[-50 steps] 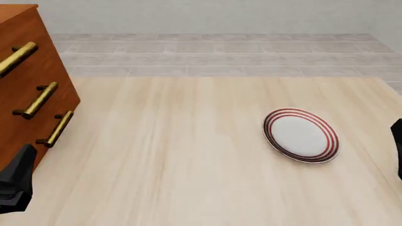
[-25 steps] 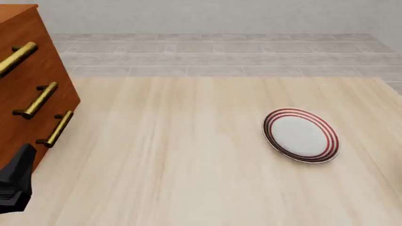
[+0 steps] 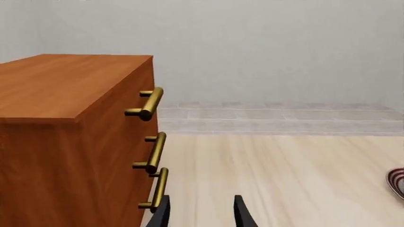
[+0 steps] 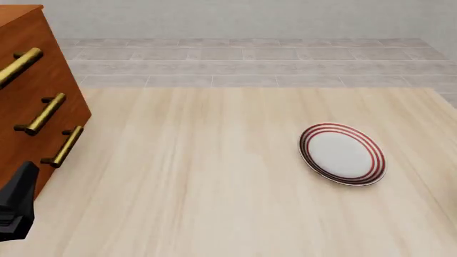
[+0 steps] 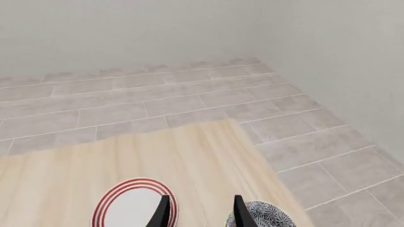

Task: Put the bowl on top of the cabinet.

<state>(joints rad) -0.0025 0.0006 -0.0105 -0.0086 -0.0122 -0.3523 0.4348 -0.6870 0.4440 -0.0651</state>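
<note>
Pale wood planking forms the table (image 4: 214,176), behind which grey floor tiles (image 4: 250,59) and a plain light wall are seen in the front view. At the far left of that view the cabinet (image 4: 32,96) stands on the table, reddish-brown, with three brass bar handles (image 4: 43,113) stacked down its face. Just below it, at the left edge, part of the left gripper (image 4: 16,206) is visible as a dark shape close to the cabinet's lower corner; contact between the two cannot be judged. In the left wrist view the left gripper (image 3: 200,215) is shown with its two dark fingertips parted by a moderate gap, nothing held between them, the lowest handle just beside one fingertip. Bare tabletop is seen through the middle of the front view. Further right a flat white plate (image 4: 343,154) with red concentric rings lies on the table. The right gripper is not seen in the front view. In the right wrist view the right gripper (image 5: 200,210) is shown with its fingertips likewise parted and empty, the plate (image 5: 134,208) beside one fingertip and the bowl (image 5: 265,215), darkly patterned, by the other, near the table's corner.
</note>
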